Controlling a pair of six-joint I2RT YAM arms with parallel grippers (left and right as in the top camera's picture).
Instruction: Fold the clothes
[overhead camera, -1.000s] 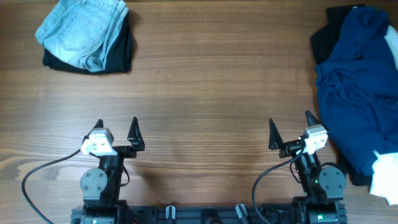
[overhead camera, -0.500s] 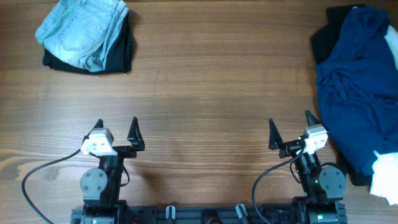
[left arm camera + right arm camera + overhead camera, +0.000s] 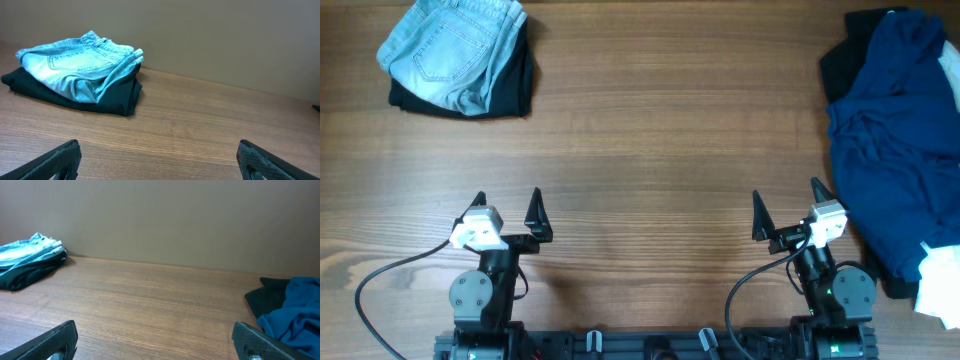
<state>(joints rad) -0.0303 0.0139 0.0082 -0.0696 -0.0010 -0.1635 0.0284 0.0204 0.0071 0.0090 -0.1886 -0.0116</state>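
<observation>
While both arms sat at the near edge of the desk, the left fingers stood wide apart with nothing between them, and the right fingers were spread and bare in the same way. No garment touched either pair. The deep-blue shirt lay in a crumpled, creased heap along the desk's right edge, just beside the right arm and reaching well beyond it toward the far side. It lay partly over a black piece, and a bit of white cloth showed at its near end. Well apart, at the far left corner, the pale-blue denim lay folded, back pocket up, on top of a black garment; the left wrist view faced this stack across bare wood. The desk was brown wood-grain, and a plain beige wall rose behind it.
</observation>
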